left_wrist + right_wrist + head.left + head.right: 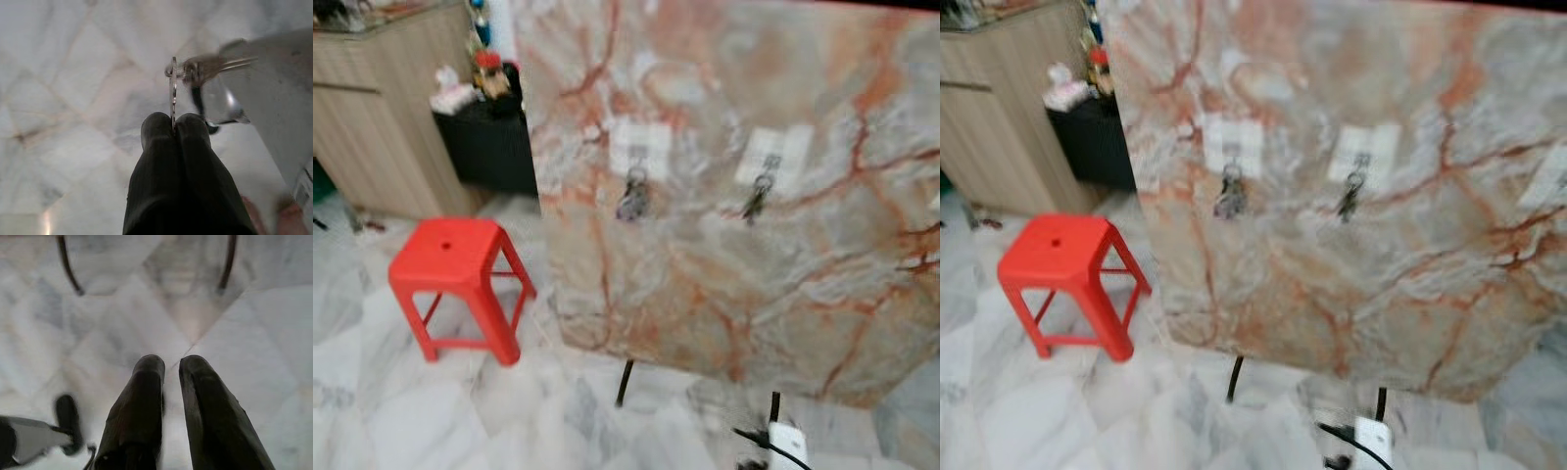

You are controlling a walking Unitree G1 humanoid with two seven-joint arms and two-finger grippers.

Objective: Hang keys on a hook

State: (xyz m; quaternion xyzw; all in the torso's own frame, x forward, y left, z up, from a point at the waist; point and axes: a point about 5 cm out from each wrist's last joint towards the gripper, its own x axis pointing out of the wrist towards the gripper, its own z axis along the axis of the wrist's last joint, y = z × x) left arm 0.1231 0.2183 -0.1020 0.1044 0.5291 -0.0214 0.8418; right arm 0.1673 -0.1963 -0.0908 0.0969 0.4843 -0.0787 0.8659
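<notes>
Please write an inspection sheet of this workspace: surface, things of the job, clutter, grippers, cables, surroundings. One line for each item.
Surface: marble panel standing upright on thin dark legs, with three white hook plates.
Job's things: key bunch pinched by its ring in the left gripper; two other key bunches hang on the panel's hooks.
Clutter: red plastic stool on the floor left of the panel; small items on a dark low cabinet.
Grippers: left gripper shut on the key ring; right gripper empty, fingers slightly apart, pointing at the floor.
Cables: black cable running to a white box on the floor below the panel.
Surroundings: white marble floor; wooden cabinet at the left.
</notes>
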